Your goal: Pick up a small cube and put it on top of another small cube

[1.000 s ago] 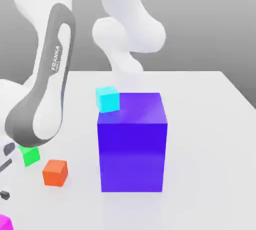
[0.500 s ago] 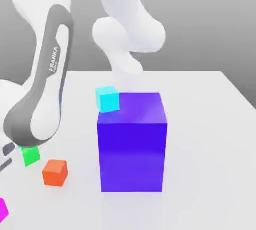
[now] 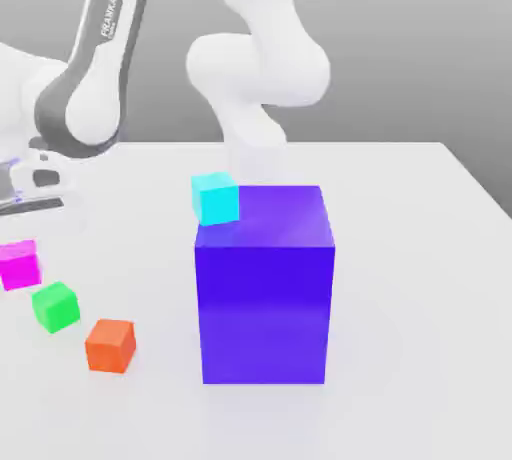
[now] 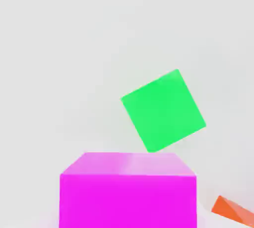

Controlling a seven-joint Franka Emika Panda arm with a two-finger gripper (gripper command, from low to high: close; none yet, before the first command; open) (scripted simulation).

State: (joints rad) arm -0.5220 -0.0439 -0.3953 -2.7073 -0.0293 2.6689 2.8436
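Observation:
The small magenta cube (image 3: pixel 18 264) hangs off the table at the exterior view's far left, with my gripper (image 3: pixel 16 244) shut on it from above. In the hand view the magenta cube (image 4: pixel 128 190) looms close, and the table lies far beneath it. A small green cube (image 3: pixel 55 306) rests on the table just below and to the exterior view's right of the held cube. The hand view shows that green cube (image 4: pixel 162 110) lying flat, turned at an angle, and untouched.
A small orange cube (image 3: pixel 110 345) sits right of the green one, its corner (image 4: pixel 233 211) showing in the hand view. A big blue-purple block (image 3: pixel 264 283) stands mid-table with a small cyan cube (image 3: pixel 215 198) on the left edge of its top. The white table (image 3: pixel 410 278) stretches bare to the right.
The gripper closed on the magenta cube at the lower left and lifted it clear of the table. The arm has risen with it. The other cubes have not moved.

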